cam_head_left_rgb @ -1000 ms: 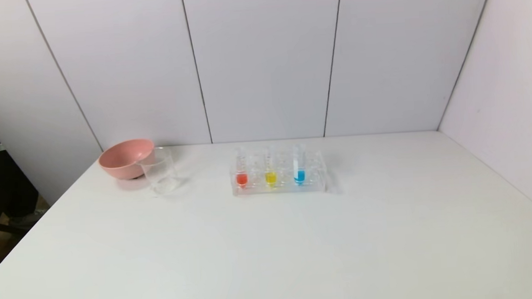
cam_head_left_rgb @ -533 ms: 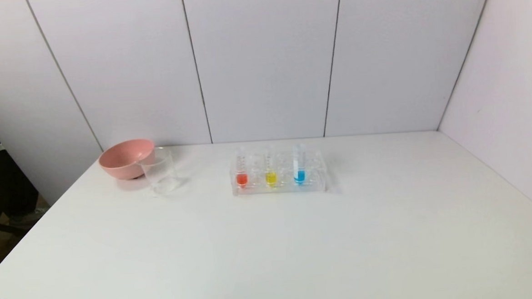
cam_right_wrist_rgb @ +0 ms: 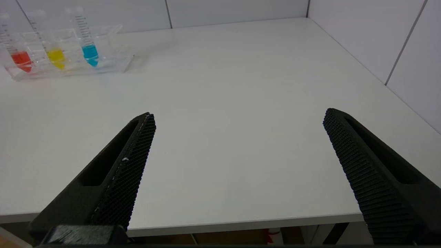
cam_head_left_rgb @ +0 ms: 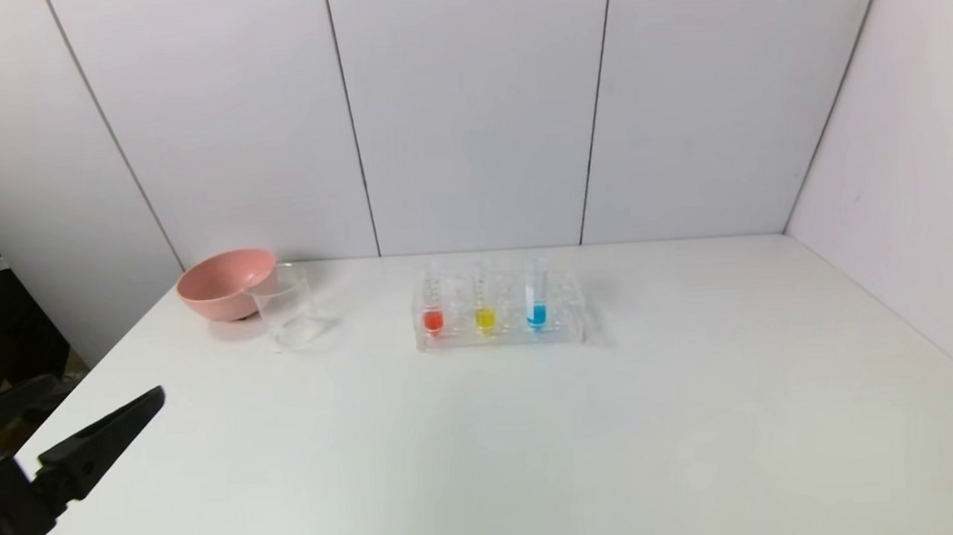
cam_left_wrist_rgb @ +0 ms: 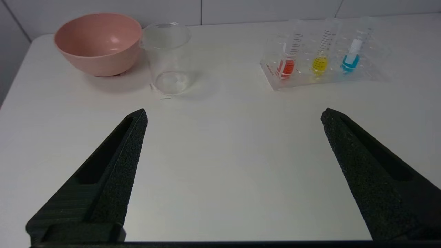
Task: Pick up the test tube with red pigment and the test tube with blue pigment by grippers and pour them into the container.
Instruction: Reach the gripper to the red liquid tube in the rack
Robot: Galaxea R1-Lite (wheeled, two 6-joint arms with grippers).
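The left gripper (cam_head_left_rgb: pixel 97 418) hangs over the near left corner of the white surface (cam_head_left_rgb: pixel 535 444), well apart from everything on it. Its jaws stand wide apart and hold nothing, as the left wrist view shows, with bare surface between the two black fingers (cam_left_wrist_rgb: pixel 113 162).

The right gripper (cam_right_wrist_rgb: pixel 237 119) does not appear in the head view. In its own wrist view its jaws are also spread wide and empty, poised at the near edge of the surface on the right side.

Toward the back of the surface stands a clear tube rack (cam_head_left_rgb: pixel 500 319) with three tubes upright in one row. The test tube with red pigment (cam_head_left_rgb: pixel 432 306) is at the rack's left end, a tube with yellow liquid (cam_head_left_rgb: pixel 484 304) stands in the middle, and the test tube with blue pigment (cam_head_left_rgb: pixel 536 297) is to the right of it.

The container (cam_head_left_rgb: pixel 287 306) stands upright to the left of the rack, apart from it, and looks empty, though its clear wall makes that hard to judge. Just behind it on its left sits a pink bowl (cam_head_left_rgb: pixel 224 285); the two are touching or nearly so.
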